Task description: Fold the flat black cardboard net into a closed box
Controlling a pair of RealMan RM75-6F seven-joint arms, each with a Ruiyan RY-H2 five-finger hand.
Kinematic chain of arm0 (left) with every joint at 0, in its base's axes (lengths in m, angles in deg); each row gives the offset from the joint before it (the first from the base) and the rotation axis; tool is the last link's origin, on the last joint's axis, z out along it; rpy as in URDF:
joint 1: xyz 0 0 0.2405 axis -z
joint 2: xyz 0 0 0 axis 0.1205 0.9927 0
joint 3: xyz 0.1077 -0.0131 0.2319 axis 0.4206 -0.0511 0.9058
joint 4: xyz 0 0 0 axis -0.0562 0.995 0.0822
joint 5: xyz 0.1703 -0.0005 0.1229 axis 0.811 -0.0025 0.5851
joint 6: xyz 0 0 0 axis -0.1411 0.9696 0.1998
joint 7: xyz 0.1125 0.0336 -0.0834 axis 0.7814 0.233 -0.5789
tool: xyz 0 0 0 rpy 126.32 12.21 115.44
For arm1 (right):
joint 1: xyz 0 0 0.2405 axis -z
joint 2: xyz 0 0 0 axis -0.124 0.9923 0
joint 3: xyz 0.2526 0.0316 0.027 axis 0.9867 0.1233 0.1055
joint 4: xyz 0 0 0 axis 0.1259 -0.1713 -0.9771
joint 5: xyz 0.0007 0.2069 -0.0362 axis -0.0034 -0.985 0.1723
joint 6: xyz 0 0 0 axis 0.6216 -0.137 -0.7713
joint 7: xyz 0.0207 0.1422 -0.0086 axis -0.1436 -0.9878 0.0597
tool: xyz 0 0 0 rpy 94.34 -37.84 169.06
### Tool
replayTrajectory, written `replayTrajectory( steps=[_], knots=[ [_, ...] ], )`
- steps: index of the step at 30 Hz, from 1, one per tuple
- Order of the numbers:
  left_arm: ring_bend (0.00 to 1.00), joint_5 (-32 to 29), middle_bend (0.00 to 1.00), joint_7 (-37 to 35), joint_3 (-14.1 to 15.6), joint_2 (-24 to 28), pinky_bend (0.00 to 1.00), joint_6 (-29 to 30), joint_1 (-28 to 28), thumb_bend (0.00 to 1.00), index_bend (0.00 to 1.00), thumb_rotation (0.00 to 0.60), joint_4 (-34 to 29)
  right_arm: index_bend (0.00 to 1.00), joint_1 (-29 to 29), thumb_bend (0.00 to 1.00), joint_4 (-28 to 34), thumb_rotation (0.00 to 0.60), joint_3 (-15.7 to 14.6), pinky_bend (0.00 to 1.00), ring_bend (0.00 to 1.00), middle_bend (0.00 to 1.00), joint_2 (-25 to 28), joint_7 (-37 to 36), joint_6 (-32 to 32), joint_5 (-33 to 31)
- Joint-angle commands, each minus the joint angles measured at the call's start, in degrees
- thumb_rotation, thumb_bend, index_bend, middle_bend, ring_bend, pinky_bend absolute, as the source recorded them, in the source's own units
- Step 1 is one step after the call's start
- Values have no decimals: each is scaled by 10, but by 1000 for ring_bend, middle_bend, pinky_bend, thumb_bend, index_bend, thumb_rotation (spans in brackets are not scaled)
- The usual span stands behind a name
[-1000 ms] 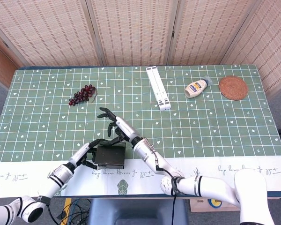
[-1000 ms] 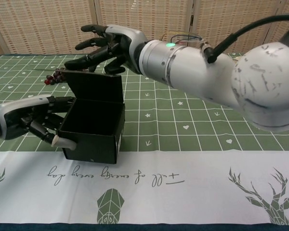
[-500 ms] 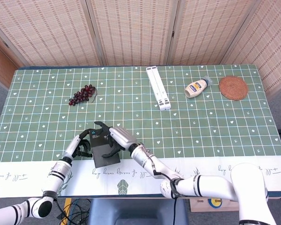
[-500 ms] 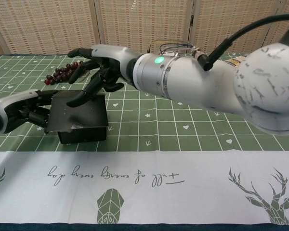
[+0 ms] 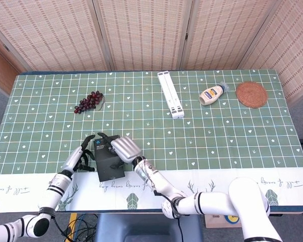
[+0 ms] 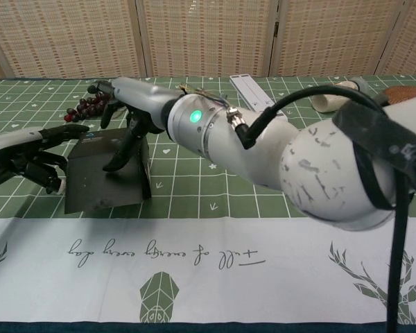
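The right hand [image 5: 123, 148] lies palm down on the lid of the one black cardboard box [image 5: 109, 164], fingers spread and pressing its top, gripping nothing. The left hand [image 5: 85, 157] sits just at the box's nine o'clock side, fingers curled loosely apart and touching the box's edge; whether it grips is unclear. The box stands near the bench's [image 5: 227, 141] six o'clock edge, on the green grid-patterned cloth. Outward, at eleven o'clock, lies one bunch of dark red grapes [image 5: 89, 101]. At one o'clock lies one white folded stand [image 5: 170, 94], then one squeeze bottle with a yellow label [image 5: 212, 94], its writing too small to read, and one round woven brown coaster [image 5: 251, 94]. The cloth's white border carries cursive script, not legible.
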Motion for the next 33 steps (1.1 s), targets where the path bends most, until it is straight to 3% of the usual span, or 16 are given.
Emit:
replayTrajectory(
  steps=[1,9,14,24,33],
  knots=[
    [476,17,0,38,11,23,641,17,-9,117,0,600,-13,4,-3,0,-4,600,-8,1000,643,258,-5,22,-7,3],
    [467,20,0,121,21,79,637,47,-26,117,0,600,-51,24,-3,0,-25,600,-27,1000,645,249,-12,61,-22,43],
    [462,10,0,156,22,114,636,53,-34,117,0,600,-75,75,-6,71,-43,600,-44,1000,649,249,-18,100,-33,75],
    [452,8,0,166,13,149,635,72,-49,117,0,600,-105,184,-3,192,-105,600,-69,1000,658,299,-47,155,-53,128],
    [444,17,0,157,10,165,635,77,-58,117,0,600,-116,362,4,357,-155,600,-82,1000,676,377,-72,159,-59,178]
  ],
)
